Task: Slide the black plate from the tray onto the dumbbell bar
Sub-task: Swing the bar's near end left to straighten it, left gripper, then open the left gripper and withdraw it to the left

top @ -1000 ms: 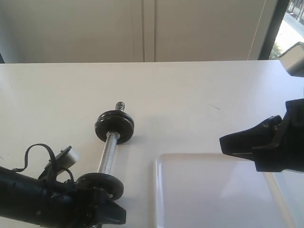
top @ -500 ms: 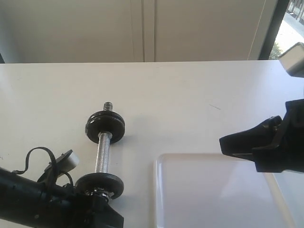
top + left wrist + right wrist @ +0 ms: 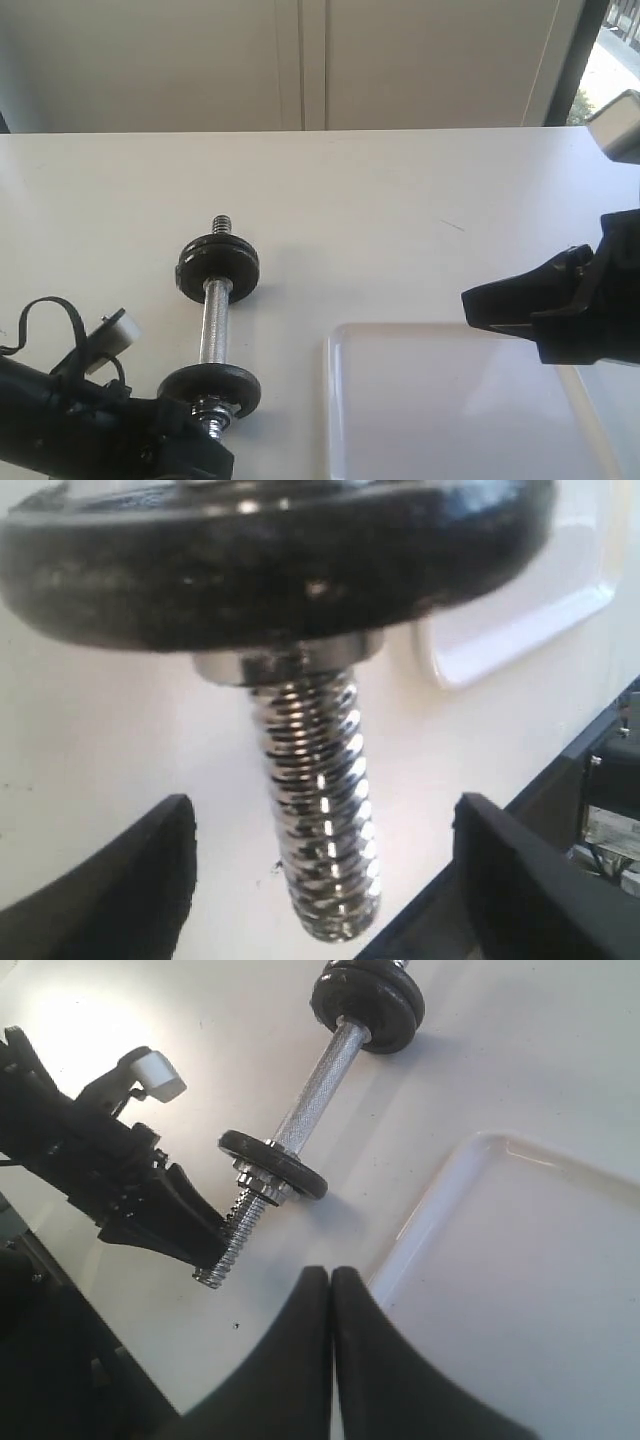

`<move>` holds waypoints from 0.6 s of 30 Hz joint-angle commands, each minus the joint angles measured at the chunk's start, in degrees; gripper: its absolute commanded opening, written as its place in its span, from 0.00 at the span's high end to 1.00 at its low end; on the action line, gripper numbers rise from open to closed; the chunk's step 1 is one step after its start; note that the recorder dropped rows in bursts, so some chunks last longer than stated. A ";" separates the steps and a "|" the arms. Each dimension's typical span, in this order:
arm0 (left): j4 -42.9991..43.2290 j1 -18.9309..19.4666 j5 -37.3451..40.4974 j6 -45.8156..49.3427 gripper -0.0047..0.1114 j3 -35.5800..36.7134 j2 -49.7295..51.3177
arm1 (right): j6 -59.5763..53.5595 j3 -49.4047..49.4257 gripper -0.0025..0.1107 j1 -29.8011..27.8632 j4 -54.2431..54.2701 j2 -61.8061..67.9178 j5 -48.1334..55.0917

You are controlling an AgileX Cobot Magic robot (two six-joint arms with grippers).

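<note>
While the dumbbell bar (image 3: 215,322) lies flat on the white table (image 3: 400,190), its long axis running from 6 o'clock to 12 o'clock in the exterior view, the left gripper (image 3: 325,875) stands at the 6 o'clock tip. Its jaws are wide apart, 1 finger on each side of the coarse thread and clear of it in the left wrist view. A chrome nut (image 3: 290,666) sits against a single disc (image 3: 210,388) at this end.

At the 12 o'clock end 2 discs are stacked with no nut outside them. The black plate (image 3: 372,985) is judged to be 1 of that pair, though which cannot be told. The tray (image 3: 440,420), at 3 o'clock of the bar, shows no disc on the part in view. Over its far rim hangs the right gripper (image 3: 331,1290), fingertips pressed together on nothing, well apart from the bar.

The left arm is plainly the nearer. A retreat can run up and toward 9 o'clock, away from the bar, and spare the thread.
</note>
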 commanded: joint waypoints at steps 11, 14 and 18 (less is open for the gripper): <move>25.60 2.95 9.15 -20.64 0.32 -5.45 -12.18 | -0.01 0.11 0.98 -0.31 0.35 0.13 0.19; 32.15 3.87 10.78 -26.59 0.34 -6.72 -15.95 | 0.00 0.11 0.98 -0.31 0.24 0.13 0.19; 36.21 4.58 12.83 -31.13 0.48 -8.92 -22.97 | -0.21 0.11 0.98 -0.31 -0.20 0.13 0.07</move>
